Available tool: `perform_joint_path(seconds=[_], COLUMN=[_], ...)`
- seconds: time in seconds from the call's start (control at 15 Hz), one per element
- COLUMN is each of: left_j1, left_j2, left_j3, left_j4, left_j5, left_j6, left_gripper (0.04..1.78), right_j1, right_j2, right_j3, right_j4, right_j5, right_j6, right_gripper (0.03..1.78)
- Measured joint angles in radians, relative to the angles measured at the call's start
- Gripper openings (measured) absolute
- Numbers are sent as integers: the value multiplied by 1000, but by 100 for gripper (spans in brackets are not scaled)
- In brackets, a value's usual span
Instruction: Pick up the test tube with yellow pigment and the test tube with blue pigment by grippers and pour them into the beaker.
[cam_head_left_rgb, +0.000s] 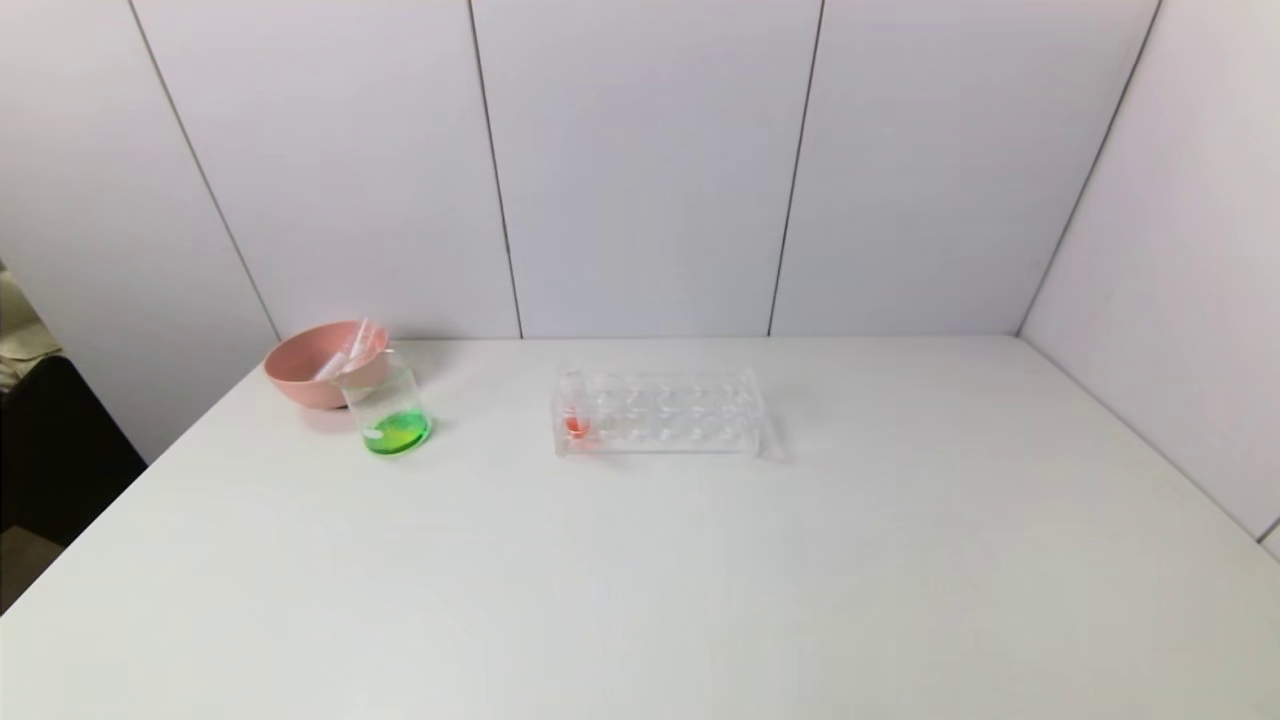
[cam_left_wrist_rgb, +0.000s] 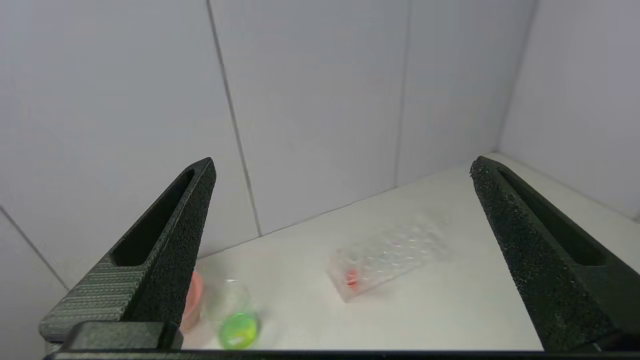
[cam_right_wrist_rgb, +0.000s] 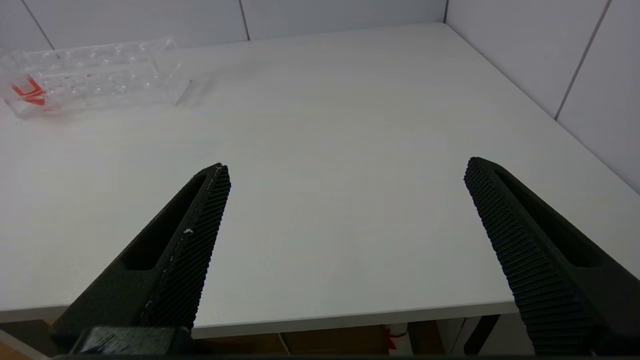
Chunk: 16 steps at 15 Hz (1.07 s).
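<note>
The beaker (cam_head_left_rgb: 390, 412) stands at the back left of the table with green liquid at its bottom; the left wrist view also shows the beaker (cam_left_wrist_rgb: 234, 320). No test tube with yellow pigment or blue pigment is in view. Two clear tubes (cam_head_left_rgb: 350, 350) lean in the pink bowl, with no colour visible in them. Neither gripper appears in the head view. My left gripper (cam_left_wrist_rgb: 342, 165) is open and empty, held back from the beaker and rack. My right gripper (cam_right_wrist_rgb: 346, 165) is open and empty over the table's front edge.
A pink bowl (cam_head_left_rgb: 312, 372) sits just behind the beaker, touching or nearly so. A clear tube rack (cam_head_left_rgb: 655, 412) lies mid-table with one red-liquid tube (cam_head_left_rgb: 576, 420) at its left end. White wall panels close in the back and right.
</note>
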Motion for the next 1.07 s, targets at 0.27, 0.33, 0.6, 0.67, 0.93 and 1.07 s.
perform_joint_path(seconds=[0.27,0.33,0.6,0.67,0.93,1.07], left_j1=[-80,-88,-99,-99,-99,-99], left_j2=[-385,-464,-721,-767,-913,-961], left_j3=[57,103,498,621,1149,1349], left_j4=[297,361,394,347,25,-162], left_j5=[-16,1,184,247,505,590], left_j6=[-35,-34,11,21,47,53], left_gripper=[177,177,177,177,177,177], right_j1=[0,0,0,0,0,0], right_j2=[0,0,0,0,0,0], right_j3=[0,0,0,0,0,0], right_j4=[0,0,0,0,0,0], right_j5=[0,0,0,0,0,0], right_j6=[0,0,0,0,0,0], right_gripper=[171,171,171,171,171,171])
